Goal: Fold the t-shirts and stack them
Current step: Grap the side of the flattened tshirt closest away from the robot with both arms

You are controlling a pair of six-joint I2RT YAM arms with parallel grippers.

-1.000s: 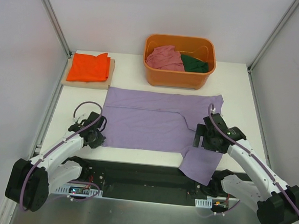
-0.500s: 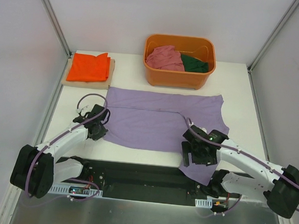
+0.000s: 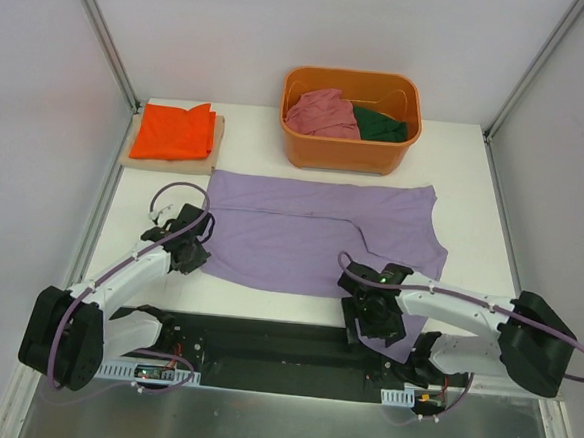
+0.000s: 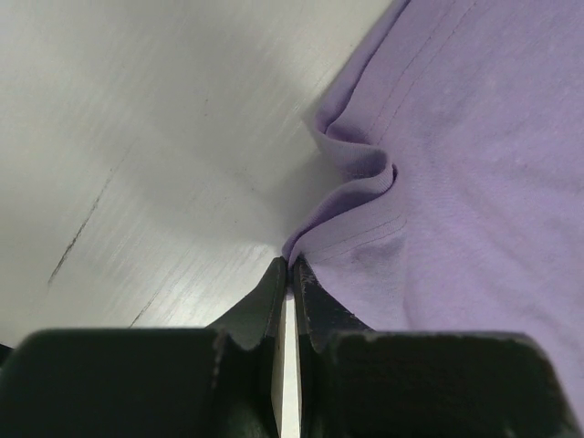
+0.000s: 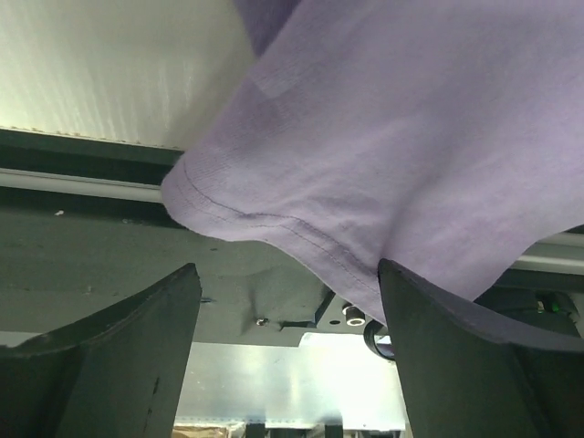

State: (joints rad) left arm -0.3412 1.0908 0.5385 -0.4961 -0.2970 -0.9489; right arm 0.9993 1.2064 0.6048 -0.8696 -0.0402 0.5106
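A lavender t-shirt (image 3: 306,235) lies spread flat across the middle of the table. One sleeve (image 3: 404,332) hangs over the near edge. My left gripper (image 3: 197,255) is at the shirt's near left corner. In the left wrist view it (image 4: 290,266) is shut on the lavender hem (image 4: 351,196), which bunches just beyond the tips. My right gripper (image 3: 370,315) is at the near edge by the hanging sleeve. In the right wrist view it (image 5: 287,278) is open, with the sleeve's hem (image 5: 274,214) draped above the gap and touching the right finger (image 5: 429,319).
A folded orange t-shirt (image 3: 176,131) lies on a tan board (image 3: 136,154) at the back left. An orange plastic tub (image 3: 349,153) at the back holds a pink t-shirt (image 3: 322,113) and a dark green one (image 3: 383,126). A black rail (image 3: 263,342) runs under the near edge.
My right gripper has swung left and toward the near edge, down to the hanging sleeve. My left gripper has shifted slightly toward the back with the shirt's corner, drawing that corner inward.
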